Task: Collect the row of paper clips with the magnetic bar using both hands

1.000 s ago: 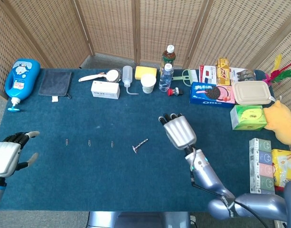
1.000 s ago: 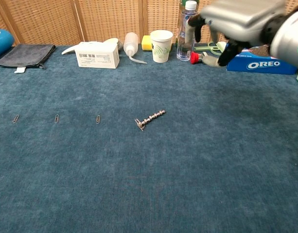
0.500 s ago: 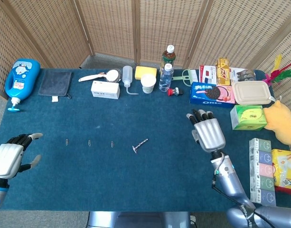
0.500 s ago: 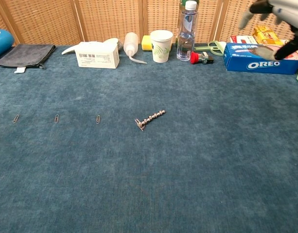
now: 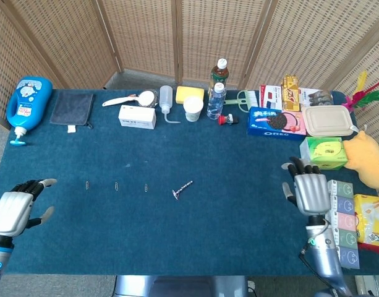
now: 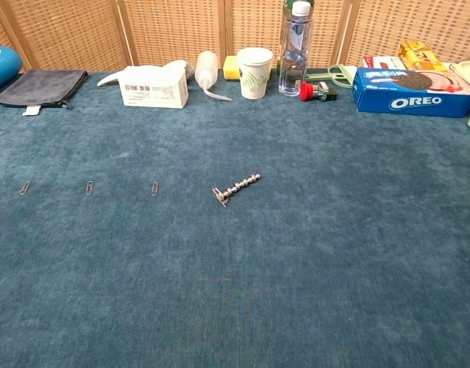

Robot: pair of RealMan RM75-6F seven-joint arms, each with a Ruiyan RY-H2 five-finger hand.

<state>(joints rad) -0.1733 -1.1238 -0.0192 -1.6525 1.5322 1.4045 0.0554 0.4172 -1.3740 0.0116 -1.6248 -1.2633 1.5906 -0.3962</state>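
The right hand has pulled back from over the bar to the bench's right edge, fingers spread, empty. Left hand likewise empty. Bar and clips lie between them; collecting has started, with a clip clinging to the bar's near end.

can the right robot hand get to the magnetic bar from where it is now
Probably yes. The right robot hand is open near the table's right side, and only bare blue cloth lies between it and the magnetic bar; nothing blocks the path.
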